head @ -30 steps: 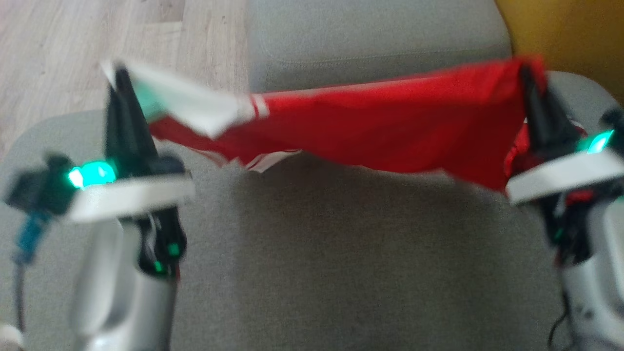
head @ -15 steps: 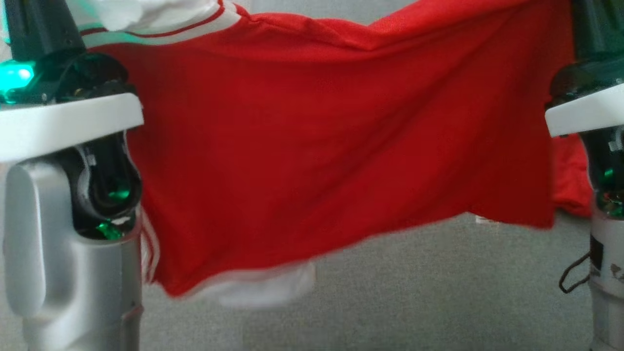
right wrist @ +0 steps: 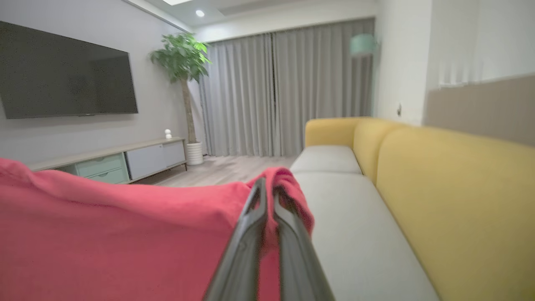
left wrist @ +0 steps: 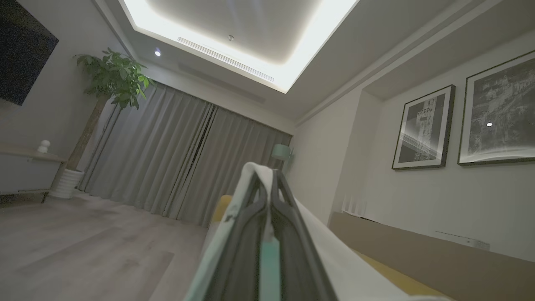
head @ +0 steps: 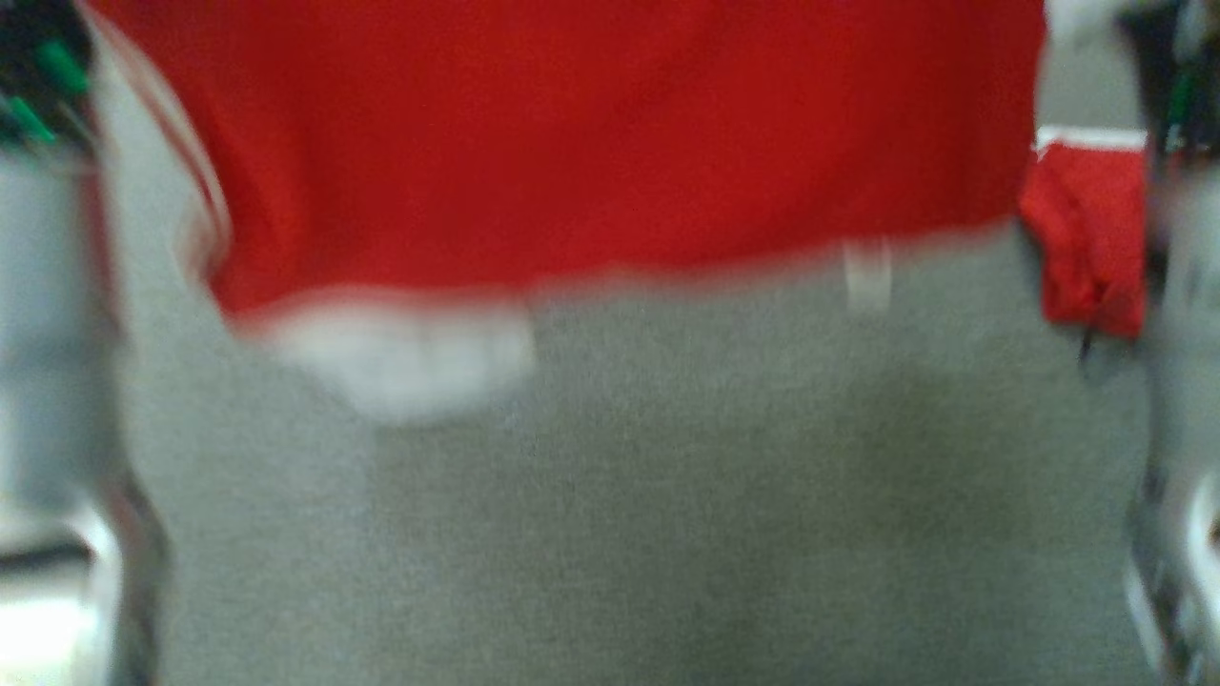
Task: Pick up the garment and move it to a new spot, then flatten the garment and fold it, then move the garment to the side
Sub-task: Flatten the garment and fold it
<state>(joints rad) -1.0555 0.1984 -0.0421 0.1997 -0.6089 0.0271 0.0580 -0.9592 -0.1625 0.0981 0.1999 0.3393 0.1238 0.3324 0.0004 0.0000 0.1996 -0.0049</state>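
Note:
The garment [head: 591,143] is a red shirt with white sleeve trim, hanging spread across the top of the blurred head view above the grey sofa seat [head: 620,495]. Its white sleeve [head: 400,353] dangles at the lower left and a separate red cloth lies on the seat at the right. In the left wrist view my left gripper [left wrist: 267,177] is shut on white cloth of the garment [left wrist: 334,259], fingers pointing up towards the ceiling. In the right wrist view my right gripper [right wrist: 269,186] is shut on the red cloth [right wrist: 104,238], which stretches off to the left.
A yellow sofa back [right wrist: 451,200] runs along the right of the grey cushions [right wrist: 359,234]. Across the wood floor [right wrist: 217,167] stand a TV console [right wrist: 117,163] and a potted plant [right wrist: 182,58]. Pale forearms [head: 48,333] blur at both edges of the head view.
The garment has been lifted higher and now hangs full length; both wrists have risen towards the top edge of the head view. The view is more blurred.

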